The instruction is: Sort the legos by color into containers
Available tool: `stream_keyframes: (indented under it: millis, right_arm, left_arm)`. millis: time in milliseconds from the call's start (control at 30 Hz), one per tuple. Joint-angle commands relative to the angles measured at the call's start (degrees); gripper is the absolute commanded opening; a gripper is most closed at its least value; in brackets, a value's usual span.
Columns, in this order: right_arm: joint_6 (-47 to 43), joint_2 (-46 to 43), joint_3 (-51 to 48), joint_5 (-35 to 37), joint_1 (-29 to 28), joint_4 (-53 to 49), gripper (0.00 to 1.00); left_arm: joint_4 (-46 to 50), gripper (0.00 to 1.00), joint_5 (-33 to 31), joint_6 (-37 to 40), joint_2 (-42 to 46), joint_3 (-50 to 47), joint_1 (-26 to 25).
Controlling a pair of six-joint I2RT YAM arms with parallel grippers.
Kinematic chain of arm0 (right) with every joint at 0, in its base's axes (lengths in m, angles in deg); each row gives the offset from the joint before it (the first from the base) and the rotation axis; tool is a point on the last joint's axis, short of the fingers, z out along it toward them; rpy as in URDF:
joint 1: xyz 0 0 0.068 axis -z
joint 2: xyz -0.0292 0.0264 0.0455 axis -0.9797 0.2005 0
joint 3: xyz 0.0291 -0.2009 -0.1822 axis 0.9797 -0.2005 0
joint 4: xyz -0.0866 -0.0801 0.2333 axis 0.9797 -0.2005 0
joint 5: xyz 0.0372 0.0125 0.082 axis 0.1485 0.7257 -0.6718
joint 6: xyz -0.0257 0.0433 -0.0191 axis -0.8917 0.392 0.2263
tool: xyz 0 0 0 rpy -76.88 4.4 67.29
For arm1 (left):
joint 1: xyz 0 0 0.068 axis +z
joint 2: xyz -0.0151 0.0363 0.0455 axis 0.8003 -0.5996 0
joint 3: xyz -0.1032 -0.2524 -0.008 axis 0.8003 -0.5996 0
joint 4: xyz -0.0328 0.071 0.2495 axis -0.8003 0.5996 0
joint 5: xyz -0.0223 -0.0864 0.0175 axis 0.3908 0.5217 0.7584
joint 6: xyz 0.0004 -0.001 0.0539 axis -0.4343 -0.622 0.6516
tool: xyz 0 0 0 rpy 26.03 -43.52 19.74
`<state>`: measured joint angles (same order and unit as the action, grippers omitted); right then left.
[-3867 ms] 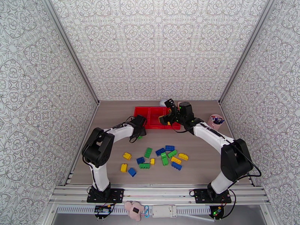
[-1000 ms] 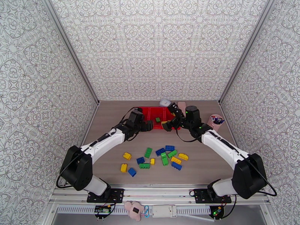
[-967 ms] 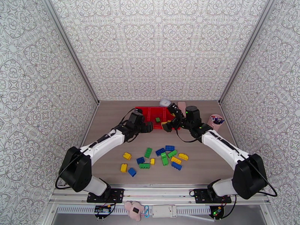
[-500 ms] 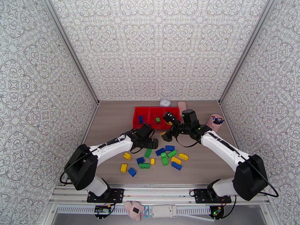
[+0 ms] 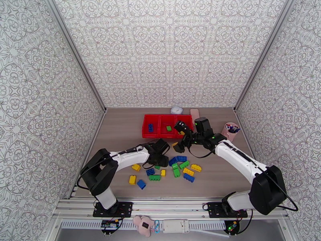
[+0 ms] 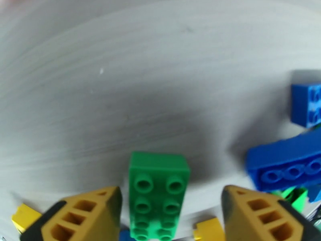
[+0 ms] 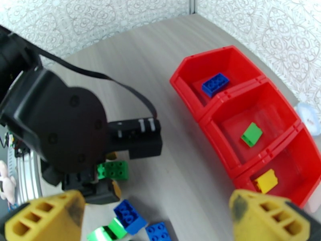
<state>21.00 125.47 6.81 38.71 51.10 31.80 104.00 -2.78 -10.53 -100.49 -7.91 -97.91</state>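
The left claw [image 6: 170, 199] is down on the counter [image 5: 120, 129], half open. Its fingers [image 6: 86, 213] straddle a green lego [image 6: 158, 189] with a gap on each side, gripping nothing. Blue legos [image 6: 289, 165] crowd its right; bare counter lies ahead. The right claw [image 7: 157, 207] hangs wide open and empty between the loose pile [image 5: 176, 170] and the red containers [image 5: 154, 136], each bin holding one lego.
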Motion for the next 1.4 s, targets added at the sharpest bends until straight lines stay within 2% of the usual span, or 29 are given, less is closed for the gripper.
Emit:
stream_keyframes:
  millis: [0, 200, 400, 633, 833, 1000, 1367]
  right_arm:
    - [-0.9, 0.8, 1.9, 0.1, -0.3, -1.0, 1.0]
    - [-0.7, 1.1, 2.2, 0.1, -0.3, -0.8, 1.0]
    - [-0.6, 0.8, 2.2, 0.6, -0.3, -1.0, 1.0]
    - [-0.3, 0.4, 1.7, 1.2, -0.3, -0.5, 1.0]
    - [1.0, -1.0, 0.2, 2.5, -0.3, 2.1, 1.0]
    - [3.0, -2.3, -1.5, 4.4, -0.3, 5.3, 1.0]
    - [6.1, -5.1, -4.8, 10.3, 0.6, 9.9, 1.0]
  left_arm:
    - [0.6, 0.61, -1.0, -0.2, -0.8, -1.0, -0.1]
    - [-0.4, 0.53, -1.5, -0.5, -1.6, -1.7, 0.0]
    - [-0.5, 0.39, -2.4, -1.0, -1.1, -1.8, 0.0]
    - [-0.5, 0.32, -5.3, -1.0, 2.6, -1.8, 0.0]
    - [-2.6, 0.31, -7.5, 0.4, 5.2, 0.1, 0.2]
    - [-6.7, 0.31, -7.6, 1.6, 4.1, 3.6, 1.7]
    - [-11.1, 0.31, -6.1, 3.5, -6.8, 18.2, 7.8]
